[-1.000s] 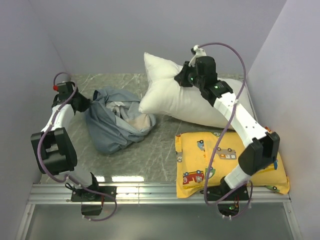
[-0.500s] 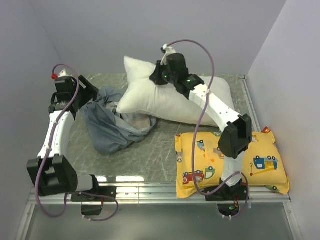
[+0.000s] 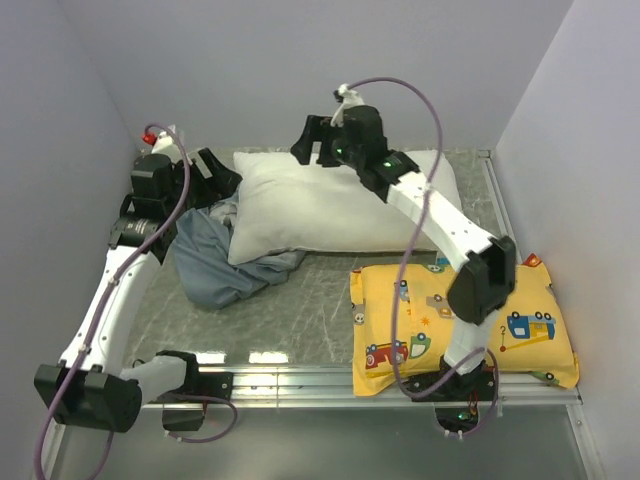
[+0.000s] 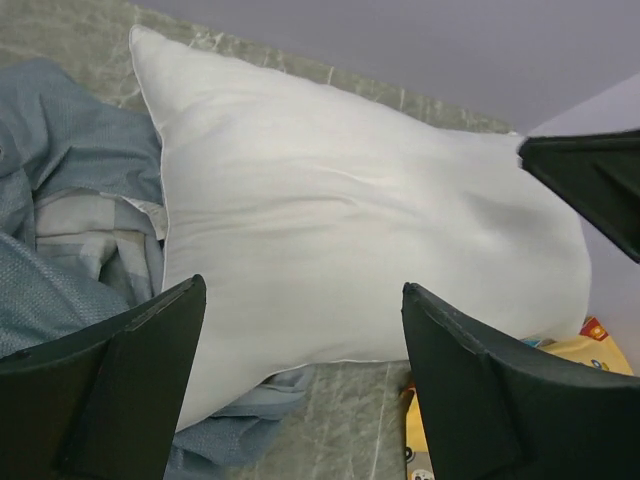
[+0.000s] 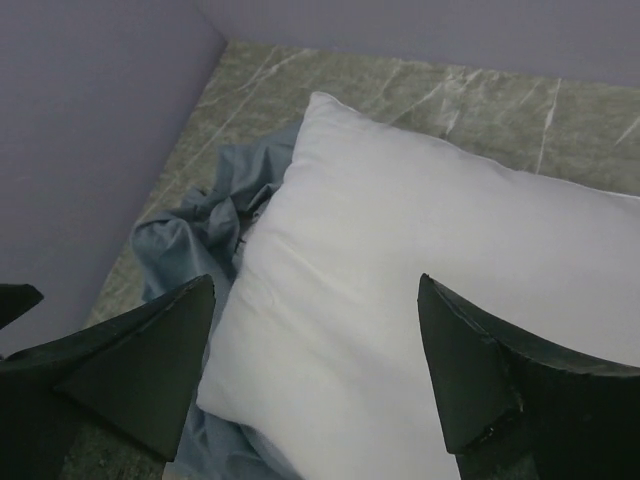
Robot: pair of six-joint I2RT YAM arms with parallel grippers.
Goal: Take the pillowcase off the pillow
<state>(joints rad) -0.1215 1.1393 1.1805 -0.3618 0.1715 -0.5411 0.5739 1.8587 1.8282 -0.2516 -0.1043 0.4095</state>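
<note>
The white pillow (image 3: 330, 205) lies flat at the back of the table, bare of any cover. Its left edge rests on the crumpled blue-grey pillowcase (image 3: 212, 268), which lies in a heap beside it. My left gripper (image 3: 218, 172) hangs open above the pillow's left corner, holding nothing. My right gripper (image 3: 312, 145) hangs open over the pillow's back edge, also holding nothing. In the left wrist view the pillow (image 4: 350, 220) fills the space beyond my left gripper (image 4: 302, 288), with the pillowcase (image 4: 70, 230) to its left. In the right wrist view my right gripper (image 5: 315, 280) is above the pillow (image 5: 430, 280) and the pillowcase (image 5: 190, 240).
A yellow pillow with cartoon vehicles (image 3: 460, 320) lies at the front right, under the right arm. Walls close in the table at the left, back and right. A metal rail (image 3: 300, 380) runs along the near edge.
Both grippers have opened. The right let go of the pillow, which dropped flat and slid left onto the pillowcase. The left let go of the pillowcase and moved up and back.
</note>
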